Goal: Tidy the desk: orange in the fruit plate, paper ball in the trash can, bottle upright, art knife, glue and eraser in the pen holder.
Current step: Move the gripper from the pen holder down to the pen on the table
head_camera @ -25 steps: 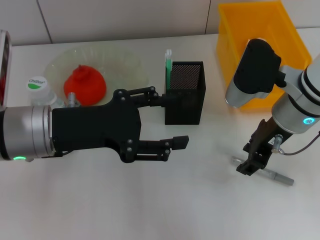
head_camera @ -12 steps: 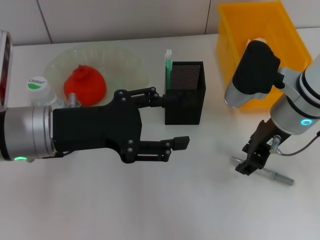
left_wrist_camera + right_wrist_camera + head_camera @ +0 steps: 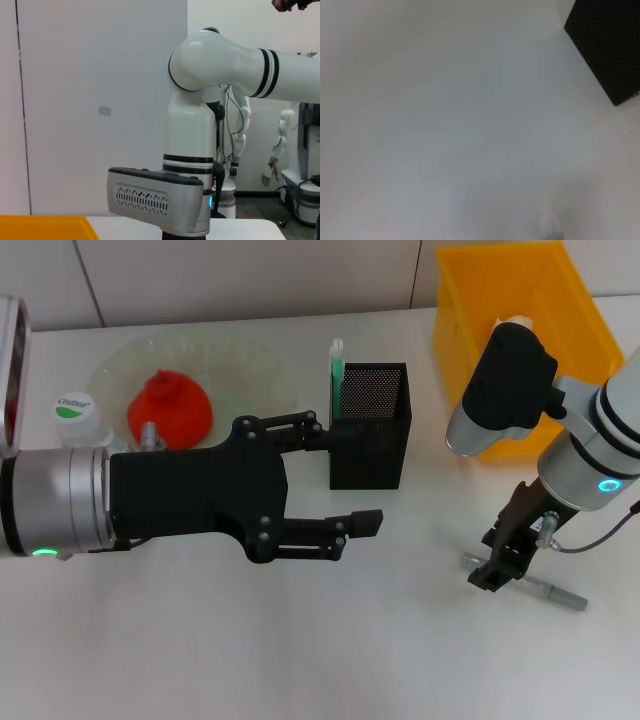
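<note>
While my left gripper (image 3: 345, 480) hovers spread open beside the pen holder (image 3: 368, 425), my right gripper (image 3: 497, 570) is still partly open over the art knife (image 3: 545, 590).

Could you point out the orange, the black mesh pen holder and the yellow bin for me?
orange (image 3: 168, 408), head view, on its red top.
pen holder (image 3: 368, 455), head view, on its front mesh wall.
trash can (image 3: 455, 325), head view, on its near left wall.

robotics lab, other robot arms (image 3: 240, 135) behind

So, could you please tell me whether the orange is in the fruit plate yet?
In: the orange sits inside the fruit plate.
</note>
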You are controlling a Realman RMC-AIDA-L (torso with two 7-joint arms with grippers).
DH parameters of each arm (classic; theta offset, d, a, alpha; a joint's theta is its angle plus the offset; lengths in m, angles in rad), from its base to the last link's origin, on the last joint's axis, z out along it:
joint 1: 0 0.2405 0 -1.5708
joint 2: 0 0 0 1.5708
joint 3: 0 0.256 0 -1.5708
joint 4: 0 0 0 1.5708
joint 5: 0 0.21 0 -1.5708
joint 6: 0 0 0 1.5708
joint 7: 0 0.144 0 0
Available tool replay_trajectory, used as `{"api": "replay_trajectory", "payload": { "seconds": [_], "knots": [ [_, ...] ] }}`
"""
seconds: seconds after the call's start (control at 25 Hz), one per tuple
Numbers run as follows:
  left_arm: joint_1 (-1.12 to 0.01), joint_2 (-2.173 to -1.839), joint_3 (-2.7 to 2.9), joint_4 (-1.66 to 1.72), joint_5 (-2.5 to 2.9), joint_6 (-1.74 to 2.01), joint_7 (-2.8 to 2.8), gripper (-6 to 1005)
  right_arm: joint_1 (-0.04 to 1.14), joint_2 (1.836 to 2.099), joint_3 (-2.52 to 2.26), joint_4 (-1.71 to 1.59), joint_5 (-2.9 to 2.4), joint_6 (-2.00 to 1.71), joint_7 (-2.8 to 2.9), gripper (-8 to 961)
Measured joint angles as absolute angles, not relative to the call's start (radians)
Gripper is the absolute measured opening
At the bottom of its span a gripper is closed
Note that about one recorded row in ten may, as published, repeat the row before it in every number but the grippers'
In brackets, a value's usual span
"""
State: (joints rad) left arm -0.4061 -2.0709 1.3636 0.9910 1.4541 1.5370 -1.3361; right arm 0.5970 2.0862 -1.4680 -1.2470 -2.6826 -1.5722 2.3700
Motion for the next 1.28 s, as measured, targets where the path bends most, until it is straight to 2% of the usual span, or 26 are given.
{"api": "replay_trajectory", "payload": {
  "seconds": [0.48, 1.28],
  "knots": [
    [-0.408, -2.069, 1.364, 0.991, 1.454, 1.537, -1.336, 793, 0.604, 2.086, -1.468, -1.247, -2.682, -1.572, 2.37, 453],
    [-0.408, -2.069, 1.361, 0.989, 1.458, 1.537, -1.333, 793, 0.609, 2.086, -1.505, -1.232, -2.682, -1.559, 2.384, 433]
  ]
}}
